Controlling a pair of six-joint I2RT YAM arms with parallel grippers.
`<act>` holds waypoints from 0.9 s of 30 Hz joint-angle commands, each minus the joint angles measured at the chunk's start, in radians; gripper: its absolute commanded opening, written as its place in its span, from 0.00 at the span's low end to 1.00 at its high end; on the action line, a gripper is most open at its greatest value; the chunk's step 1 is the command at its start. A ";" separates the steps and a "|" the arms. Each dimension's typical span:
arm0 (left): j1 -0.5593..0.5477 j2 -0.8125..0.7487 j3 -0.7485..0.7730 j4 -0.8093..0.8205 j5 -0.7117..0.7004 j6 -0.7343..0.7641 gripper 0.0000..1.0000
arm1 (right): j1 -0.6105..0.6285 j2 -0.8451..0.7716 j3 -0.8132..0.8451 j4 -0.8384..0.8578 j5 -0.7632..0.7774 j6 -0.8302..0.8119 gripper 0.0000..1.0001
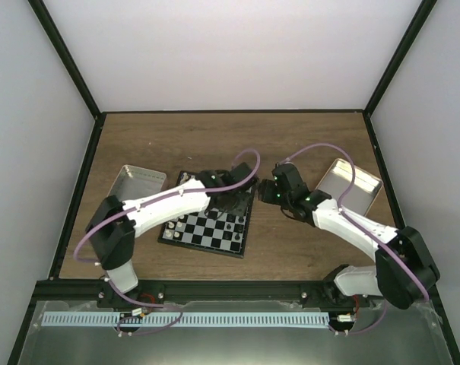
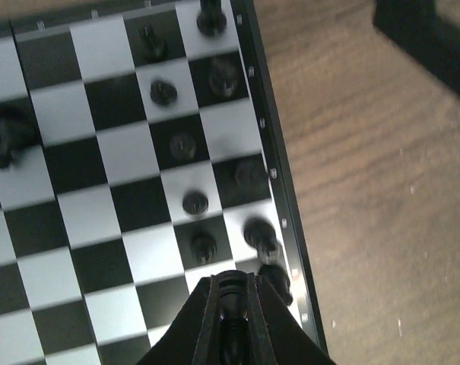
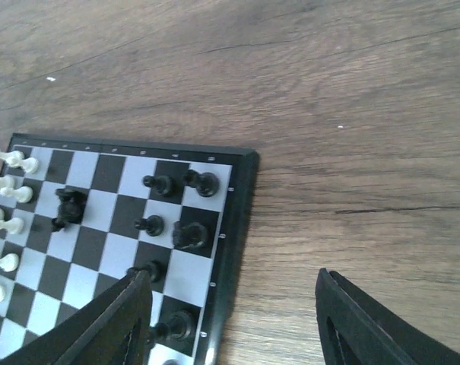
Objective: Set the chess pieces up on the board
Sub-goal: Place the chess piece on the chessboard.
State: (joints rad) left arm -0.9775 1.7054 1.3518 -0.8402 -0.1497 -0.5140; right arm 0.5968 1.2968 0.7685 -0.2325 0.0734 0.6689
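Note:
The board (image 1: 204, 233) lies in the middle of the table. Black chess pieces (image 2: 195, 202) stand in two lines along its right edge (image 2: 269, 175). My left gripper (image 2: 232, 287) hovers over that edge (image 1: 233, 204) and is shut on a black chess piece (image 2: 233, 300), which stands upright between the pads. One more black piece (image 2: 5, 133) sits further in on the board. White chess pieces (image 3: 7, 192) line the left side of the board (image 3: 108, 172). My right gripper (image 3: 233, 283) is open with the board's edge, black pieces and bare wood showing between its fingers, just right of the board (image 1: 269, 190).
A grey shallow tin (image 1: 137, 182) lies left of the board. A second shallow tin (image 1: 351, 186) lies at the right behind my right arm. Black frame posts and white walls close in the table.

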 commanded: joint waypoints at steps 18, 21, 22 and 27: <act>0.112 0.369 0.382 -0.100 0.022 0.171 0.05 | -0.114 -0.227 -0.168 -0.017 0.131 0.094 0.61; 0.111 0.380 0.386 -0.102 0.031 0.179 0.05 | -0.114 -0.226 -0.170 -0.011 0.125 0.089 0.61; 0.112 0.384 0.386 -0.100 0.037 0.181 0.05 | -0.114 -0.227 -0.172 -0.006 0.120 0.087 0.61; 0.115 0.404 0.396 -0.085 0.078 0.199 0.05 | -0.113 -0.225 -0.177 0.004 0.102 0.089 0.61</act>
State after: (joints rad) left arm -0.8673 2.0762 1.7130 -0.9241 -0.1081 -0.3435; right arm 0.4923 1.0748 0.5991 -0.2527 0.1810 0.7502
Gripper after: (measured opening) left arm 0.104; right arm 0.611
